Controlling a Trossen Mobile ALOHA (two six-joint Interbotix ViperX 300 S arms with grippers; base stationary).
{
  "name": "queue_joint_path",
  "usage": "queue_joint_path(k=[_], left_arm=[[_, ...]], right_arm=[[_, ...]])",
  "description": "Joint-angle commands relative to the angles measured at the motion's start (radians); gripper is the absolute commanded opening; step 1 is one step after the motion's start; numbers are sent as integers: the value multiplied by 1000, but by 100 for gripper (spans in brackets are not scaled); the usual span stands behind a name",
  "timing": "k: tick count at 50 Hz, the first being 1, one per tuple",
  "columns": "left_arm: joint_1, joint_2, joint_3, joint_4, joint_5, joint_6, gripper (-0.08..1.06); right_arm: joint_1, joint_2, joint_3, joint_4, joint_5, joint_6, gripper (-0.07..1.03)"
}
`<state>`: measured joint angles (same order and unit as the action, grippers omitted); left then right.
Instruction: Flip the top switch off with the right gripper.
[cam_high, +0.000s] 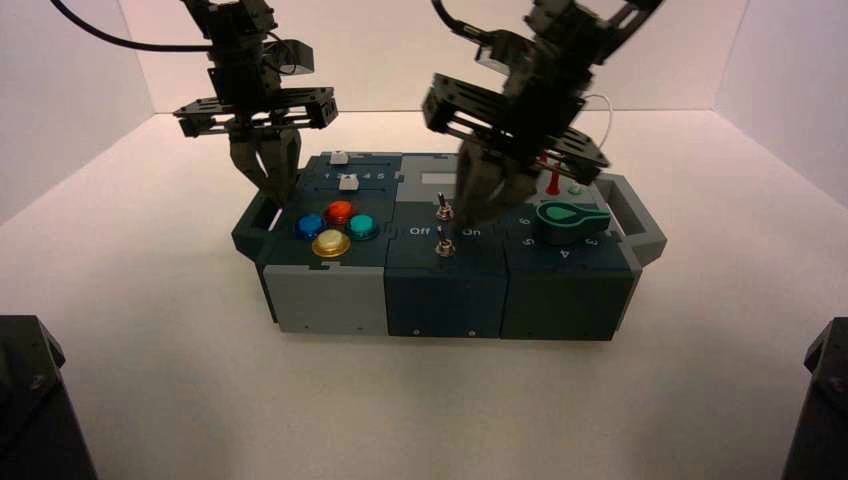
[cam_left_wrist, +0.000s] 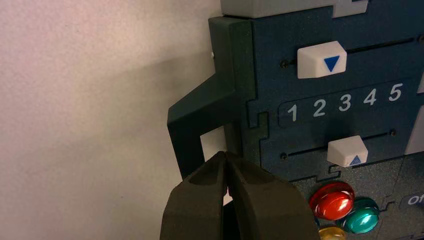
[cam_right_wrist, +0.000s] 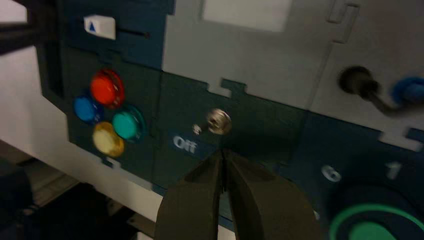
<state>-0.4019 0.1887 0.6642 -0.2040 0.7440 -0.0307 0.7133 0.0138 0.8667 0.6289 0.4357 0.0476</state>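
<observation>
In the high view I have the right gripper (cam_high: 474, 208) over the middle of the box (cam_high: 445, 317), just on the On side of the top switch (cam_high: 444, 212), which is the farther of the two small toggles. The bottom switch (cam_high: 445, 247) sits nearer me, so a low or drifting sweep could catch that one instead. The green knob (cam_high: 570, 222) rises on the right, and the red post (cam_high: 553, 182) and white wire (cam_high: 607, 112) stand beyond it; backing out that way too low, I could bump or snag them. The left gripper (cam_high: 283, 200) is parked by the box's left end, past the coloured buttons.

In the left wrist view its fingers (cam_left_wrist: 200, 200) are pressed together beside the left handle (cam_left_wrist: 200, 107), close to the sliders; a careless nudge could knock the box and spoil my aim.

In the right wrist view the right fingers (cam_right_wrist: 192, 200) are pressed together, holding nothing, close to the top switch's collar. The lever leans towards the Off lettering (cam_right_wrist: 185, 144), so I judge it already off. The risk now is pushing on needlessly: straining the lever, or dragging it back to On if I withdraw across it. The fingers also block my view of the bottom switch, so I'd lift clear before moving sideways
</observation>
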Motion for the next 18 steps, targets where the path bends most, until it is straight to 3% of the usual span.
queue_joint_path(k=[1,18], left_arm=[[-40,-25,-9,-5,-40,8,-3],[-41,-55,9,-5,-49,5,-3]], right_arm=[[-2,-43,31,-12,-2,-11,-2],[-2,-126,80,-38,12,-40,-2]])
